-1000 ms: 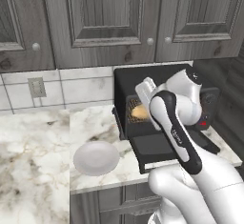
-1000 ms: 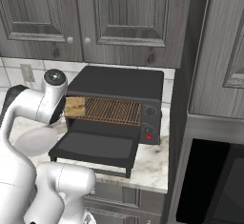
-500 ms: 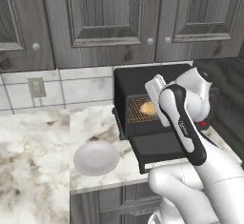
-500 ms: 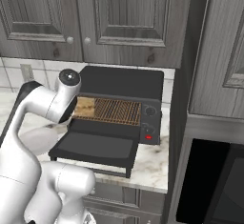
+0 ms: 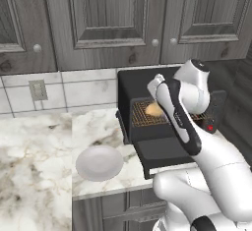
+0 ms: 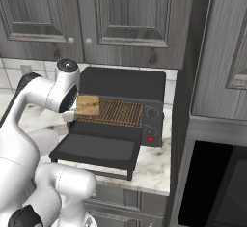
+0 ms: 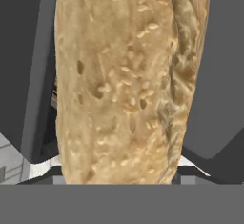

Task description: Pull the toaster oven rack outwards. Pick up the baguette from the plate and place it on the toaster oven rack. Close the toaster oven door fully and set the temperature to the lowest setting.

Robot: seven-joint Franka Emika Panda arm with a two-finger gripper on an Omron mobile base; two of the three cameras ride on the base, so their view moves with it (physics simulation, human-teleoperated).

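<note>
The black toaster oven [image 5: 140, 80] [image 6: 123, 82] stands on the counter with its door [image 5: 165, 151] [image 6: 94, 148] folded down flat. The copper wire rack [image 5: 141, 115] [image 6: 117, 112] shows in the cavity mouth. My gripper [image 6: 80, 106] [image 7: 119, 170] is shut on the golden baguette [image 5: 154, 109] [image 6: 89, 105] [image 7: 124, 80], holding it at the left end of the opening, just over the rack. Whether the bread touches the rack I cannot tell. The white plate [image 5: 99, 162] lies bare on the counter, left of the door.
Grey cabinet doors [image 5: 108, 18] hang above the oven. The control panel with two knobs [image 6: 152, 112] and a red button [image 6: 150, 138] is on the oven's right. A tall cabinet [image 6: 217, 52] stands right of the oven. A wall outlet [image 5: 37, 90] sits on the tiled backsplash.
The arm has swung right and forward, carrying the baguette from beside the oven's left edge to the mouth of the cavity over the rack. Plate and door have not moved.
</note>
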